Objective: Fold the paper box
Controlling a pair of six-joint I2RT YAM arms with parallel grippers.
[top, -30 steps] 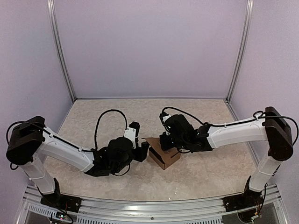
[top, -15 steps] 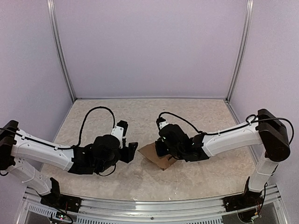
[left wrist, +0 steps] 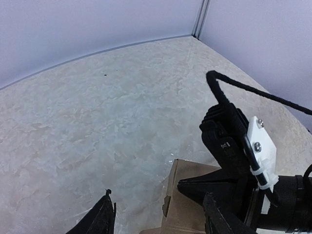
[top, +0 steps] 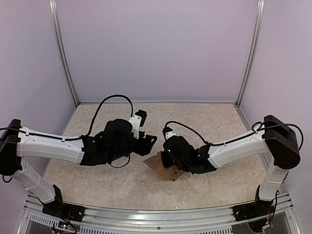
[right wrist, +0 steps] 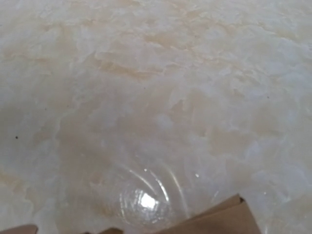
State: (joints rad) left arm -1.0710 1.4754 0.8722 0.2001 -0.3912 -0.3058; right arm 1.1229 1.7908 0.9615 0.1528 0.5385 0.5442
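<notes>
Seen from above, the paper box [top: 158,165] sits mid-table toward the near side, half-raised and slumped under the right gripper [top: 170,157], whose opening I cannot tell. The left gripper [top: 149,145] hovers just left of it. The left wrist view shows its fingers [left wrist: 103,222] spread wide and empty. The right wrist view shows only a cardboard corner on the table [right wrist: 146,73]. Most of the folding seems done
</notes>
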